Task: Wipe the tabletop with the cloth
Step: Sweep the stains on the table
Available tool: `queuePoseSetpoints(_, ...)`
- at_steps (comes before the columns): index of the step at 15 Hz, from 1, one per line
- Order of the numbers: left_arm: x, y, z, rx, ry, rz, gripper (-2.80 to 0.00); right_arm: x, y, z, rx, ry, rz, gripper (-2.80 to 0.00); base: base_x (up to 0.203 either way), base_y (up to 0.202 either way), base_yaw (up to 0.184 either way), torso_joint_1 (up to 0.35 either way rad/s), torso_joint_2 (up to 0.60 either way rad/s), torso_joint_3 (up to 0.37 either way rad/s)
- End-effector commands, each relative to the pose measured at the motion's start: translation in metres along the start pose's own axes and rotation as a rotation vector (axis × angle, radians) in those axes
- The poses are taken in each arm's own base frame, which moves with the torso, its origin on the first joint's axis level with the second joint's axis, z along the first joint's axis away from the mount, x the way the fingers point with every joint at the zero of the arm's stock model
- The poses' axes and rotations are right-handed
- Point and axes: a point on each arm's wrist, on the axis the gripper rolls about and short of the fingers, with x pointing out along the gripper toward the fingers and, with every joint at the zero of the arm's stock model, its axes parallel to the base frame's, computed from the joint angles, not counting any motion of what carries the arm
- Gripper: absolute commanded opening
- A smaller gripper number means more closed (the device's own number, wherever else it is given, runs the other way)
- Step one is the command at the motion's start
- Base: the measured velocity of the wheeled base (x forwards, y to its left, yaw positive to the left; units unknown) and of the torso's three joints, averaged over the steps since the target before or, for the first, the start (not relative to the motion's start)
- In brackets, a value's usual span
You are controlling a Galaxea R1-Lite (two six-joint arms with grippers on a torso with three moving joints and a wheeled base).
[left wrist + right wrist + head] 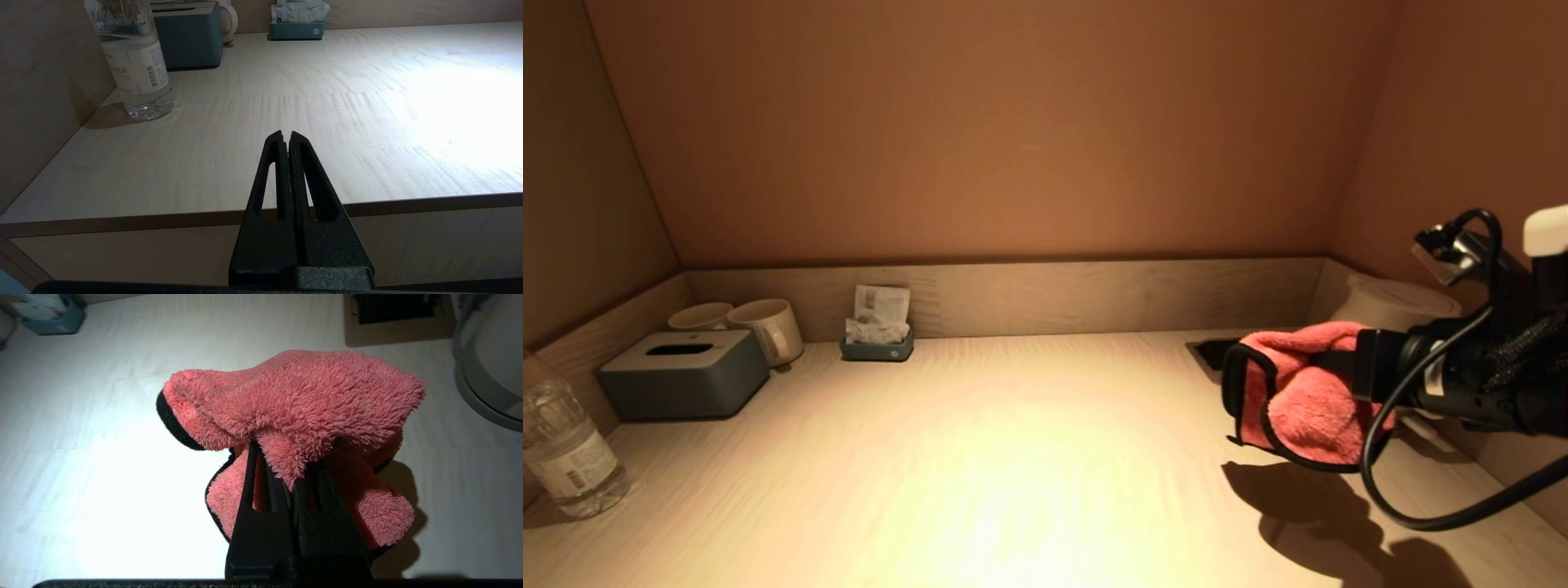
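Note:
A fluffy pink cloth (1298,392) with black edging hangs bunched from my right gripper (1339,371) at the right side of the pale wooden tabletop (980,457), held above the surface with its shadow below. In the right wrist view the cloth (298,404) drapes over the shut gripper (286,457), hiding its fingertips. My left gripper (286,134) is shut and empty, parked just off the table's front edge (408,202) near the left corner; it does not show in the head view.
At the back left stand a grey tissue box (682,371), two cups (768,327) and a small sachet holder (876,339). A water bottle (564,445) stands at the front left. A white round appliance (1396,302) and a dark recessed socket (1213,351) are at the back right. Walls enclose three sides.

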Motion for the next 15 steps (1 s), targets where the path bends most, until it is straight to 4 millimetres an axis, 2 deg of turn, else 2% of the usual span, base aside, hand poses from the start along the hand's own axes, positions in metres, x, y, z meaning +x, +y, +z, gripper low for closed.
queuePoseSetpoints(1, 0.0, 0.0, 0.001, 0.0, -0.001, 0.0, -2.8, 0.002, 0.019, 0.007, 0.018, 0.009, 0.072, -2.8, 0.0, 0.0, 0.0, 0.0, 0.0, 0.0)
queuePoseSetpoints(4, 0.0, 0.0, 0.0, 0.0, 0.0, 0.001, -2.8, 0.012, 0.044, 0.01, -0.011, 0.052, 0.155, -2.8, 0.0, 0.0, 0.0, 0.0, 0.0, 0.0)
queuePoseSetpoints(6, 0.0, 0.0, 0.0, 0.0, 0.0, 0.001, -2.8, 0.031, 0.068, 0.01, -0.039, 0.096, 0.228, -2.8, 0.0, 0.0, 0.0, 0.0, 0.0, 0.0)
queuePoseSetpoints(8, 0.0, 0.0, 0.0, 0.0, 0.0, 0.0, -2.8, 0.049, 0.084, 0.014, -0.033, 0.119, 0.262, -2.8, 0.0, 0.0, 0.0, 0.0, 0.0, 0.0)
queuePoseSetpoints(12, 0.0, 0.0, 0.0, 0.0, -0.001, 0.001, -2.8, 0.064, 0.096, 0.012, -0.044, 0.148, 0.285, -2.8, 0.0, 0.0, 0.0, 0.0, 0.0, 0.0)
queuePoseSetpoints(15, 0.0, 0.0, 0.0, 0.0, -0.001, 0.001, -2.8, 0.061, 0.11, 0.007, -0.068, 0.166, 0.326, -2.8, 0.0, 0.0, 0.0, 0.0, 0.0, 0.0)
